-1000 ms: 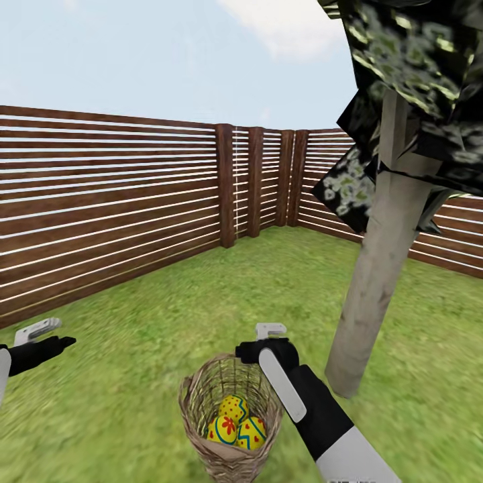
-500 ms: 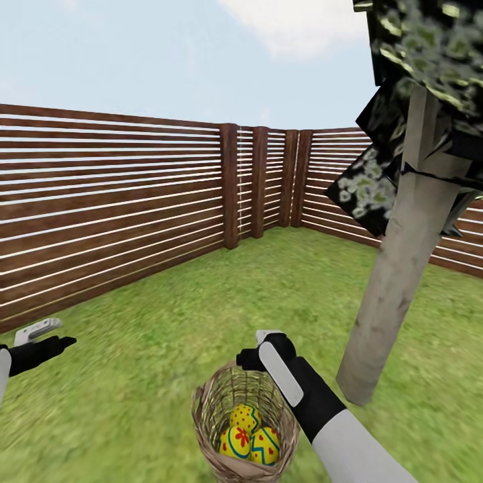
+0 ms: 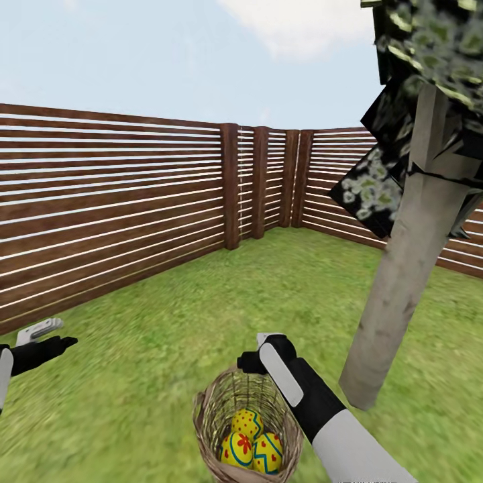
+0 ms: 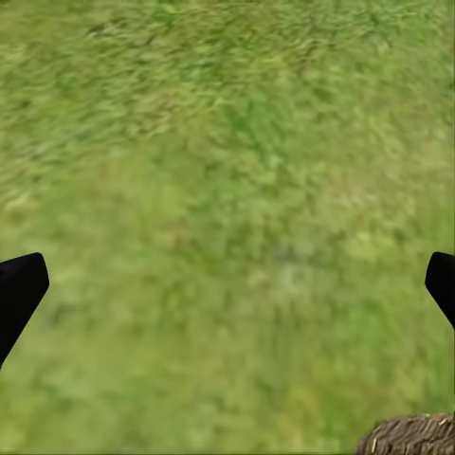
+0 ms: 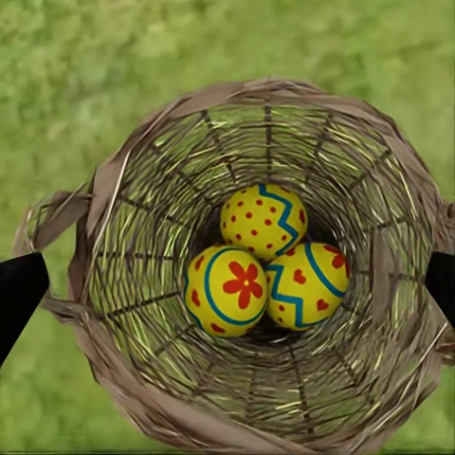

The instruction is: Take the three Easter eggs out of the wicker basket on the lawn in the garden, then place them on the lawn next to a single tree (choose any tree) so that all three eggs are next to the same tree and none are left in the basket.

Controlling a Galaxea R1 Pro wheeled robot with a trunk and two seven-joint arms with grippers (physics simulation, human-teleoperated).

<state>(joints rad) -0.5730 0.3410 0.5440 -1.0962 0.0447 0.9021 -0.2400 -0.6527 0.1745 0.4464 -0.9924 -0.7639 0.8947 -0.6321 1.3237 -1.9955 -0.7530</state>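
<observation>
The wicker basket (image 3: 215, 409) stands on the lawn (image 3: 168, 322) close in front of me, holding three Easter eggs. In the right wrist view they lie together on its bottom: a dotted egg (image 5: 263, 220), a flower egg (image 5: 227, 291) and a heart egg (image 5: 305, 282). My right gripper (image 3: 258, 352) hangs open above the basket's far rim (image 5: 265, 90), its fingertips (image 5: 19, 289) spread no wider than the basket. My left gripper (image 3: 50, 335) is open over bare grass, well left of the basket. The tree (image 3: 402, 268) rises just right of the basket.
A brown slatted fence (image 3: 100, 201) encloses the garden at the left and the back, meeting at a corner (image 3: 261, 181). Dark foliage (image 3: 429, 60) hangs at the upper right. A bit of the basket's wicker (image 4: 412, 436) shows in the left wrist view.
The whole picture has shifted a little to the right and down, so the camera has moved. My right gripper sits slightly closer over the basket. The left arm has kept its pose.
</observation>
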